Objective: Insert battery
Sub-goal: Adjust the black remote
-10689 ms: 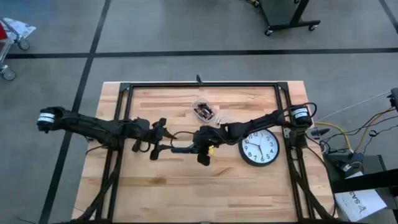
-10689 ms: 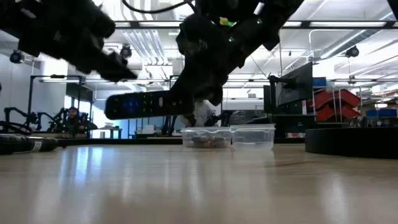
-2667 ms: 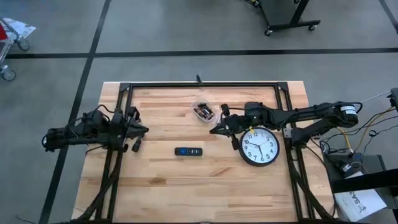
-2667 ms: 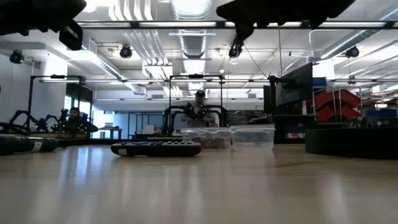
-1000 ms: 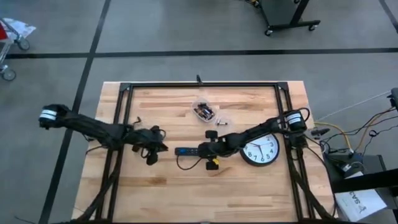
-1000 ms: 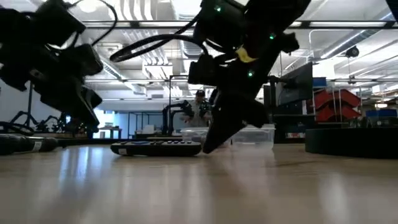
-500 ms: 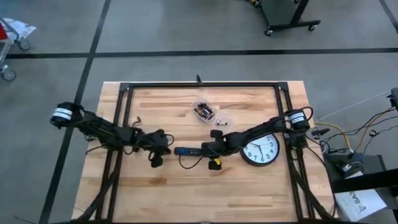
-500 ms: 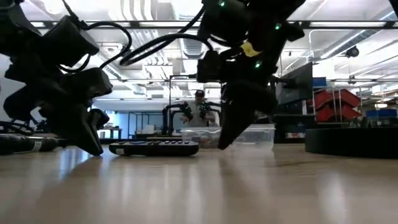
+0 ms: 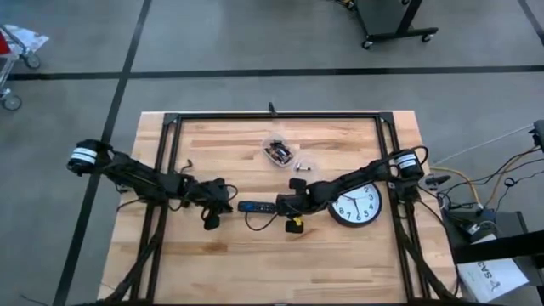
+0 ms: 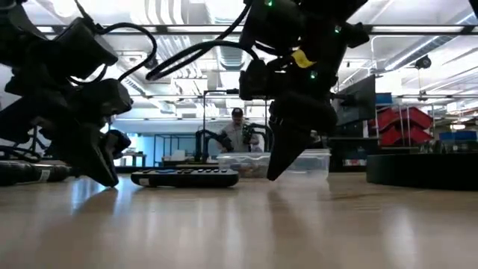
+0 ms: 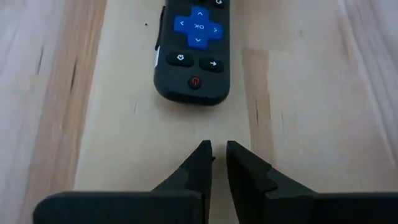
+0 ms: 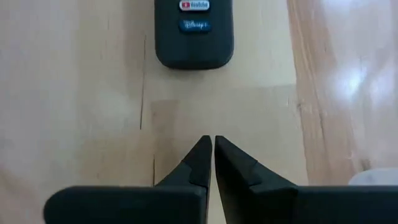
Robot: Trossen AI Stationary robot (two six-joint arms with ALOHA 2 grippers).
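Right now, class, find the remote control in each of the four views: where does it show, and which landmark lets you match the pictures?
High view: remote control at table centre, between both hands.
Low view: lying flat, left of centre.
Left wrist view: power-button end at top.
Right wrist view: streaming-button end at top.
Shared landmark: the wooden table it lies on.

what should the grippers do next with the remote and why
Probably flip the remote over. It lies button side up on the table, so its battery side faces down. The left gripper and right gripper sit at opposite ends of it, both nearly closed and empty, neither touching it. Opening one and closing on its end would likely be the first small step.
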